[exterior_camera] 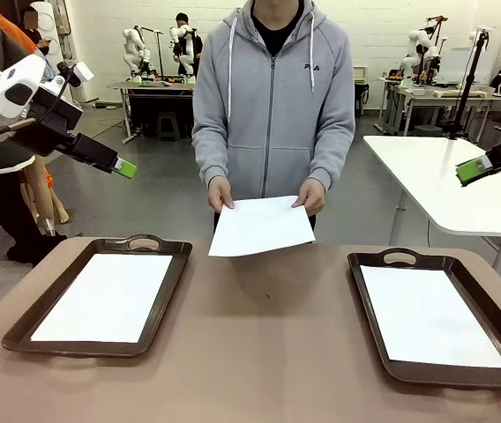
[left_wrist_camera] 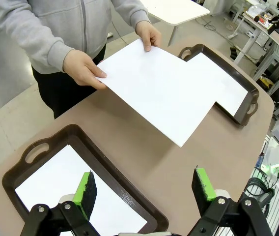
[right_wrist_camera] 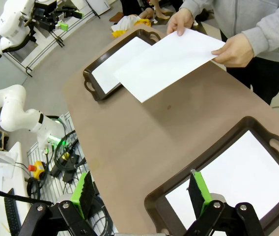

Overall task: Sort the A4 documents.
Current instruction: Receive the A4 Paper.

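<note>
The left gripper (left_wrist_camera: 144, 189) hangs above the table's near left corner with its jaws spread wide and nothing between them; in the left wrist view its two green pads (left_wrist_camera: 86, 189) stand apart over the inner rim of the left tray (left_wrist_camera: 88, 147). In the front view it shows as a black finger with a green tip (exterior_camera: 125, 167), up in the air left of the person. The right gripper (right_wrist_camera: 142, 192) is likewise wide apart and empty, its pads over the near edge of the right tray (right_wrist_camera: 213, 150); from the front its green tip (exterior_camera: 473, 170) enters at the right edge, well above the table.

Below each gripper a dark brown handled tray holds a white sheet lying flat: one in the left tray (exterior_camera: 105, 297), one in the right tray (exterior_camera: 427, 315).

Between the trays, at the far edge of the brown table (exterior_camera: 268, 352), a person holds a third white A4 sheet (exterior_camera: 261, 226) by its far corners, one hand (exterior_camera: 220, 193) at each side, the other hand (exterior_camera: 310, 195) on the sheet's right. The sheet is tilted, its near edge reaching over the table, apart from both trays. It looks blank; no print can be read on any of the sheets.

The person's grey zip hoodie (exterior_camera: 272, 97) carries a small chest logo reading "FILA" (exterior_camera: 310, 67).
</note>
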